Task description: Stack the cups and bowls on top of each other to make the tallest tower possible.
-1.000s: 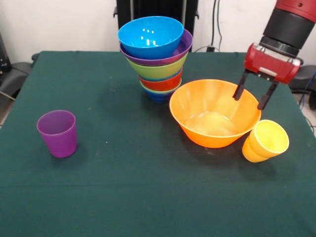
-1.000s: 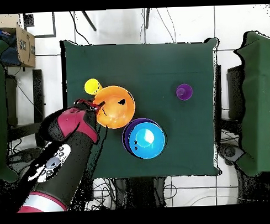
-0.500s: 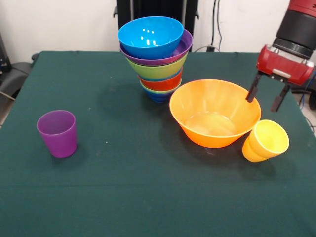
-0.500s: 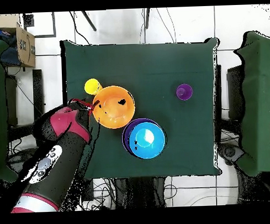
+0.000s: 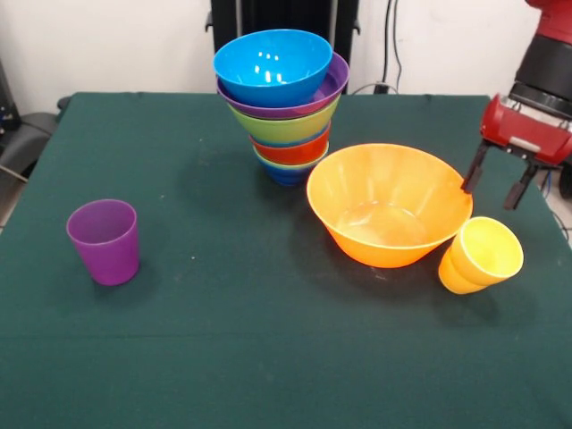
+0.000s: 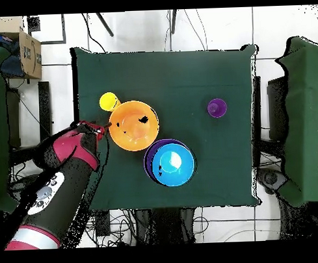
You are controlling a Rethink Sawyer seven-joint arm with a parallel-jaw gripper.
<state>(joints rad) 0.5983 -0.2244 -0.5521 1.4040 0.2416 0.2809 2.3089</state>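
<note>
**Desk:** Where is the gripper, and what does it hold?

**Operator:** On my screen the gripper point(image 5: 497, 186) hangs over the table's edge with its two dark fingers spread apart and nothing between them. It is clear of everything, just beside the rim of the orange bowl point(image 5: 390, 204) and behind the yellow cup point(image 5: 481, 255).

**Desk:** Which piece lies nearest?

**Operator:** Those two. In the front view the orange bowl sits upright and apart from the pile, to the picture's left of the fingers. The yellow cup lies in front of them, tilted, its mouth facing up and toward the camera, its side touching or nearly touching the bowl's wall; I cannot tell which. I judge the next move turns on that: the cup is in front of the hand, and its axis leans, so a straight-down grasp would meet a slanted rim.

**Desk:** And the rest?

**Operator:** The tower point(image 5: 281, 107) stands at the far side of the table, leaning a little, a blue bowl on top, then purple, green and red-orange, with a dark blue one lowest. The purple cup point(image 5: 105, 240) stands upright and alone, well apart from the hand, on the opposite side of the table.

**Desk:** The setting?

**Operator:** A dark green cloth point(image 5: 223, 340) covers the table. From overhead, a pale tiled floor point(image 6: 151, 30) with cables surrounds it, and a cardboard box point(image 6: 29, 51) sits near one corner.
</note>
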